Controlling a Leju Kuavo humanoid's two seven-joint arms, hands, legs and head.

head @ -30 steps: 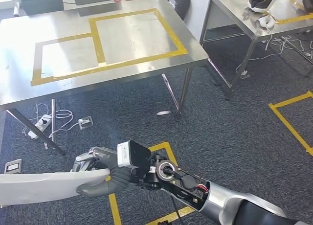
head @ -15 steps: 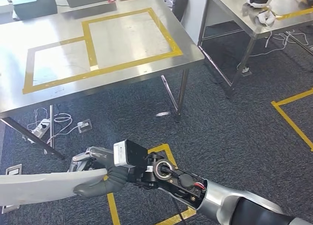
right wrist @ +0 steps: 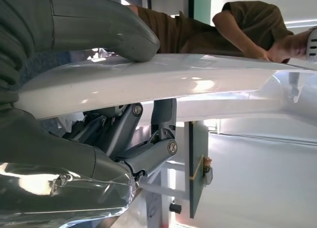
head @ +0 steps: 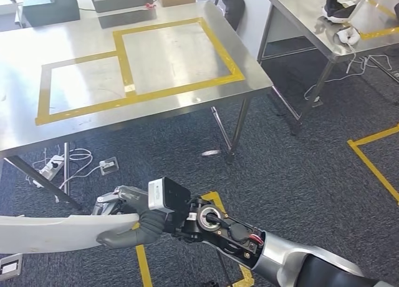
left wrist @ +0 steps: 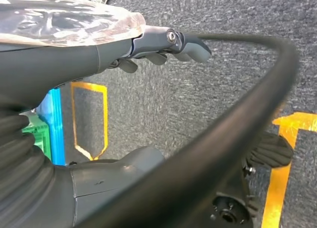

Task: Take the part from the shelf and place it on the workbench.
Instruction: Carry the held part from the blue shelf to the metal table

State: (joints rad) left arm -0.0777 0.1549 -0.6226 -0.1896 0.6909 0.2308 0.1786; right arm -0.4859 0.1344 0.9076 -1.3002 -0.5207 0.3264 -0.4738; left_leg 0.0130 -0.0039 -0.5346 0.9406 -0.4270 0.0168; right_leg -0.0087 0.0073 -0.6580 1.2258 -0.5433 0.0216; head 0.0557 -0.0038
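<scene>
No lettering, label, brand or number could be read anywhere in the frames. The only markings were signs of a sort — yellow tape outlines [head: 127, 68] forming two adjoining rectangles on the steel workbench [head: 19, 125] in the upper left of the head view, and further yellow tape lines [head: 371, 162] on the carpet at the right edge and bottom centre. A white sticker on the right wrist's camera housing [head: 156, 196] carried print too small to make out.
</scene>
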